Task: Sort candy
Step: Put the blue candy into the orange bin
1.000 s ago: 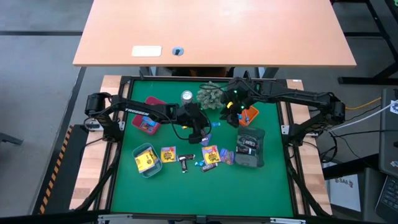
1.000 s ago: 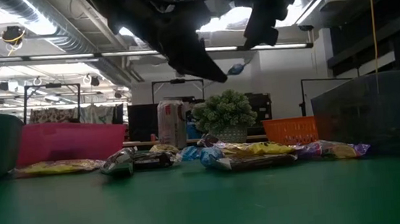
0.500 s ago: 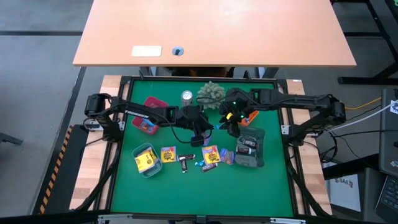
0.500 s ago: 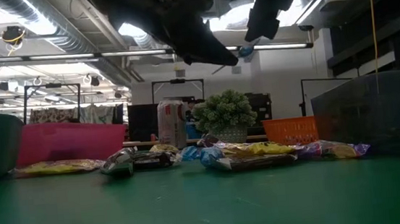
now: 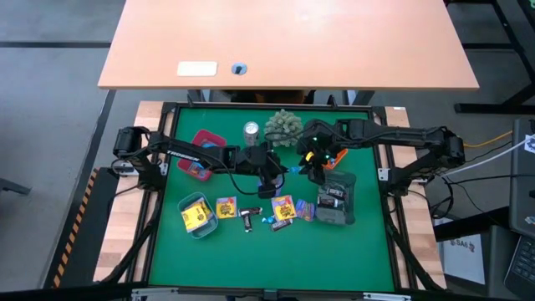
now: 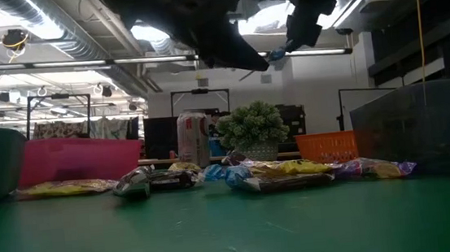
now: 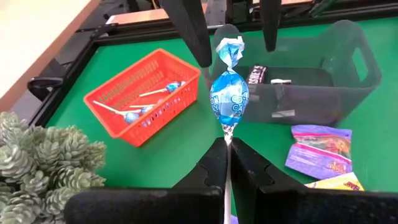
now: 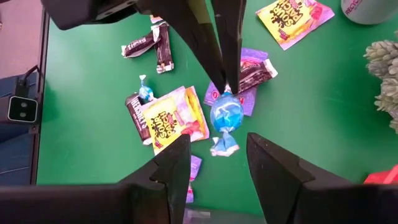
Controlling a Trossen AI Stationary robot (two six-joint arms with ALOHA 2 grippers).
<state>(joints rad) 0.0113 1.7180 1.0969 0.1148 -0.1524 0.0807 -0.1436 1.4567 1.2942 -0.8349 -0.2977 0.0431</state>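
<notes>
Green felt covers the table point(image 5: 251, 259) where I work, with a tan desk point(image 5: 284, 42) beyond its far edge and a room of ceiling lights behind. At the left sits a pink tray point(image 5: 201, 155) holding a packet, and nearer the front a grey-green bin point(image 5: 196, 216) with a yellow packet in it. More loose candy point(image 5: 267, 213) lies in a row along the middle — yellow packets, dark brown mini bars, tiny blue pieces.

My left gripper point(image 5: 280, 174) hangs above the table's middle, its fingers point(image 7: 214, 165) pressed together on the stick of a blue-wrapped lollipop point(image 7: 229, 102), which stands up from them, twisted end on top. Behind it stand the silver can point(image 5: 251, 130) and the spiky green plant ball point(image 5: 284, 125).

My right gripper point(image 5: 313, 167) is just beside the left one, facing it. Its fingers point(image 8: 177, 168) stand apart on either side of the lollipop's twisted end — I cannot tell whether they touch the wrapper.

Further right, the orange basket point(image 7: 140, 99) holds more blue lollipops, and the dark grey bin point(image 5: 336, 201) holds brown bars. A purple packet point(image 7: 320, 149) lies on the felt beside that bin.
</notes>
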